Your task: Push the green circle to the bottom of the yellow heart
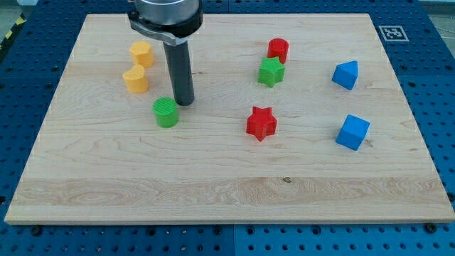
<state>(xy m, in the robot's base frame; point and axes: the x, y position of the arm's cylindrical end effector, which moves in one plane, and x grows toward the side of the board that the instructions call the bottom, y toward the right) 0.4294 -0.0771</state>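
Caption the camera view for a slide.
My tip sits just right of the green circle, which lies below-right of the yellow heart.

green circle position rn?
The green circle sits left of centre on the board, just below and right of the yellow heart, with my tip close at its upper right.

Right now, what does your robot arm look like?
It ends in a straight, dark grey, round rod, smooth and a little shiny. Above it sits a wider round collar of dark and silvery metal. My tip is blunt. No cables or markings show.
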